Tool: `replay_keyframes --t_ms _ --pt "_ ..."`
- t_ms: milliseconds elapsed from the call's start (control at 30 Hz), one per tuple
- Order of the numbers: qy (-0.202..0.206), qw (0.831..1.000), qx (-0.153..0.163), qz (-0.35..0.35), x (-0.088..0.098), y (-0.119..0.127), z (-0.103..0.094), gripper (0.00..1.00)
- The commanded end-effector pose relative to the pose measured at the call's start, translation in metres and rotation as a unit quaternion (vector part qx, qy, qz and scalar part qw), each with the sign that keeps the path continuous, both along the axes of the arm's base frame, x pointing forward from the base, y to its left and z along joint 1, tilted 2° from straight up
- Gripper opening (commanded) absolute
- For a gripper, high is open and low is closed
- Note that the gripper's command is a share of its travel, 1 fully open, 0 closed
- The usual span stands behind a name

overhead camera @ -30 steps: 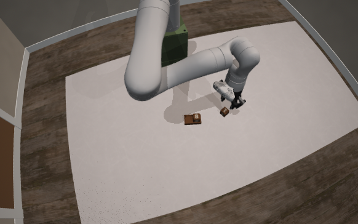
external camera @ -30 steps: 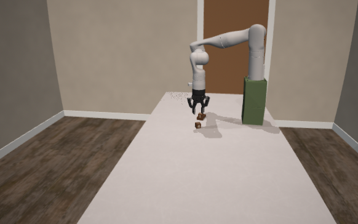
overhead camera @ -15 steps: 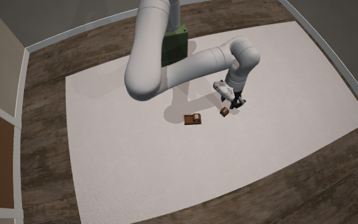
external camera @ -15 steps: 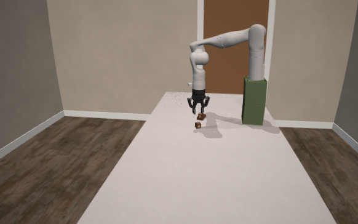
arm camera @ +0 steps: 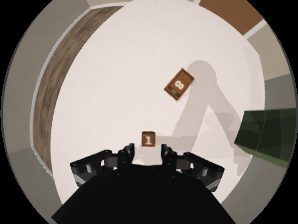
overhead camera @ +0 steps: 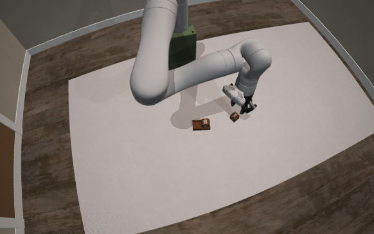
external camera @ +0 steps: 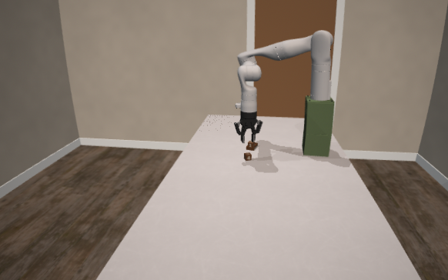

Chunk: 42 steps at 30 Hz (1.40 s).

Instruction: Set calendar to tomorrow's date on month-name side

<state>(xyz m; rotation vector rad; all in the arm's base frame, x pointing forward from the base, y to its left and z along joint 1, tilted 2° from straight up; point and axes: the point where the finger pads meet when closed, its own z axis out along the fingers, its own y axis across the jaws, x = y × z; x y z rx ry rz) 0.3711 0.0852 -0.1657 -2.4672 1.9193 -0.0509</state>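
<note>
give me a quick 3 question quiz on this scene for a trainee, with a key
1. True or false: the gripper is holding a cube.
2. Which digit faces up on the cube in the tray?
A) 1
B) 8
C) 4
3. Fill in: the cube showing a 1 sits ____ the tray.

Key: 1 false; 2 B; 3 outside

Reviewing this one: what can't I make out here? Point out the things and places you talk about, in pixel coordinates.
- Month side of the tray [overhead camera: 196, 130] [external camera: 251, 148] [arm camera: 172, 73]: too small in the exterior view to read a date.
- Undersides of both cubes, the "1" cube [overhead camera: 234, 117] [external camera: 248, 156] [arm camera: 148, 139] and the "8" cube [overhead camera: 205, 123] [external camera: 250, 144] [arm camera: 179, 85]: face down in every view.
</note>
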Motion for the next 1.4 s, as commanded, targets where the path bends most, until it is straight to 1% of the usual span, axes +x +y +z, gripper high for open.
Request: replay_keyframes --t_ms 0,233,633,1133,1367 --pt "-0.001 1.0 0.0 0.0 0.0 0.0 0.0 0.46" --pt "-0.001 1.0 0.0 0.0 0.0 0.0 -0.003 0.46" --pt "-0.001 1.0 0.0 0.0 0.001 0.0 -0.013 0.46" --pt "-0.001 1.0 0.0 0.0 0.001 0.0 -0.036 0.46" --pt "-0.001 1.0 0.0 0.0 0.001 0.0 -0.043 0.46"
